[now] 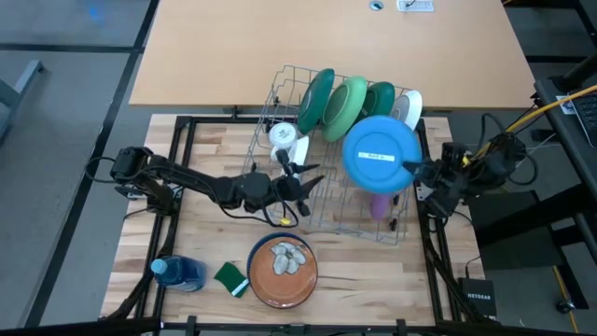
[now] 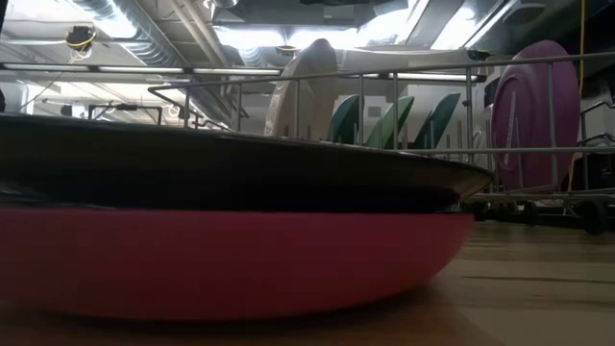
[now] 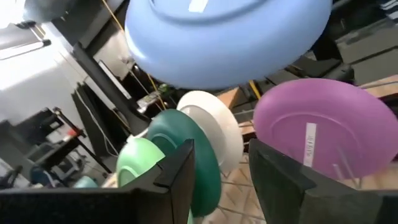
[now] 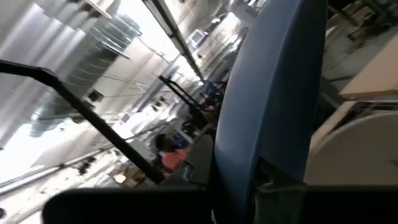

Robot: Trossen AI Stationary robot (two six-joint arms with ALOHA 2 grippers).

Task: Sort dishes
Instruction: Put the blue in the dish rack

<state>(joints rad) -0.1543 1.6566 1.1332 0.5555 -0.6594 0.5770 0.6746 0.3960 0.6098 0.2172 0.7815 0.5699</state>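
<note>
A wire dish rack (image 1: 280, 103) stands mid-table. Dark green (image 1: 317, 98), light green (image 1: 347, 105) and white (image 1: 408, 107) plates stand on edge in its far slots, and a purple plate (image 3: 326, 127) stands in its right part. My right gripper (image 1: 413, 172) is shut on a blue plate (image 1: 378, 154) held above the rack. My left gripper (image 1: 303, 184) is open at the rack's left side, pointing level toward the plates with nothing between its fingers (image 3: 180, 177). A brown patterned plate (image 1: 283, 271) lies flat near the front edge. My right gripper pinches the blue plate's rim (image 4: 258, 146) between its two fingers, on the side toward the table's right edge, one finger on each face. The fingers reach in roughly level from the table's right. The plate is tilted and lifted clear above the rack and the purple plate.
A white mug (image 1: 283, 138) sits in the rack's left part, just beyond my left gripper. A green sponge (image 1: 231, 277) and a blue bottle (image 1: 182, 273) lie at the front left, beside the brown plate. Black frame bars run along the table's sides.
</note>
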